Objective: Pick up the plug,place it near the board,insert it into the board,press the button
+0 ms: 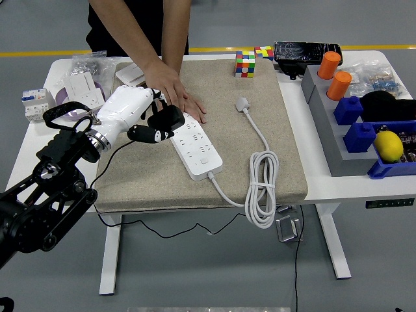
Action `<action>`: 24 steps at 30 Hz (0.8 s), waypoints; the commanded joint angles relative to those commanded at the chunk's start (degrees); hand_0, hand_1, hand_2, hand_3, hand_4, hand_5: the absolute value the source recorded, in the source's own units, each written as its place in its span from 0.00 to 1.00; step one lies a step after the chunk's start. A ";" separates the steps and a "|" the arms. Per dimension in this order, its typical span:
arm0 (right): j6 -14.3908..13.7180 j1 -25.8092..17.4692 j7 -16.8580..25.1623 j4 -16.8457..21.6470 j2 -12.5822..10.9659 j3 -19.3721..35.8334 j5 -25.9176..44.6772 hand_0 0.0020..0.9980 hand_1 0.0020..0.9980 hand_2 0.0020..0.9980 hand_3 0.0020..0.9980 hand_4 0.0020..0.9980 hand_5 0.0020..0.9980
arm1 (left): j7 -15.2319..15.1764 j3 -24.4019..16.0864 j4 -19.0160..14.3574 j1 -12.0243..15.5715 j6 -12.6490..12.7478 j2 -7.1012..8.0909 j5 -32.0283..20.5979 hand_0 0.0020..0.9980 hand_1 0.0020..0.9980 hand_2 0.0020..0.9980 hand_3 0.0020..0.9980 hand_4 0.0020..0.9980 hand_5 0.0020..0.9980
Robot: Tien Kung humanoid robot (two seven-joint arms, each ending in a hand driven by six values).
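Black and white, our left hand (146, 117) is reaching in from the left side over the beige mat (149, 172). We are keeping the white back of the hand up, and the black fingers (166, 120) are curling at the near left end of the power strip (194, 146); they are gripping a black plug. We cannot tell if the fingertips are touching the strip. Our right arm is not showing in the view.

We are seeing the white power strip lying flat and diagonal on the mat, with its rows of sockets facing up and a round button (204, 160) near its lower end. A person's hand (174, 96) is pressing flat on the far end of the strip, fingers spread.

We are seeing the white plug (243, 104) lying on the mat to the right of the strip, well apart from our hand. Its white cable (261, 188) is running down and coiling in loops at the mat's near right edge, then joining the strip's lower end.
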 joint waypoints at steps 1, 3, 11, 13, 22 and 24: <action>-0.02 -0.01 0.01 0.03 0.00 0.03 -0.06 0.86 0.79 0.77 0.79 1.00 0.92 | -0.03 0.23 0.07 -0.01 -0.05 -0.06 0.06 0.41 0.33 0.28 0.35 0.61 0.17; -0.09 -0.11 0.05 0.13 -0.03 0.21 -0.20 0.86 0.79 0.77 0.79 1.00 0.92 | -0.07 0.83 0.23 -0.05 -0.07 -0.20 0.14 0.41 0.33 0.28 0.35 0.61 0.17; -0.14 -0.57 0.05 0.08 0.15 -0.03 -0.10 0.86 0.79 0.77 0.79 1.00 0.92 | -0.16 2.92 1.61 -0.96 0.37 -1.01 0.32 0.42 0.34 0.28 0.35 0.61 0.18; -0.19 -0.43 0.08 0.12 0.15 0.06 -0.17 0.86 0.79 0.77 0.78 1.00 0.92 | -0.19 3.23 2.09 -1.19 0.61 -1.18 0.33 0.42 0.35 0.28 0.35 0.62 0.17; -0.30 -0.01 0.16 0.16 -0.05 -0.12 -0.03 0.86 0.79 0.77 0.79 1.00 0.92 | -1.25 5.70 9.84 -4.36 3.15 -3.24 0.80 0.42 0.37 0.29 0.37 0.64 0.16; -0.31 -0.01 0.15 0.16 -0.04 -0.17 -0.03 0.86 0.79 0.77 0.79 1.00 0.92 | -1.42 6.30 12.15 -5.08 3.46 -3.67 0.76 0.42 0.37 0.29 0.37 0.64 0.16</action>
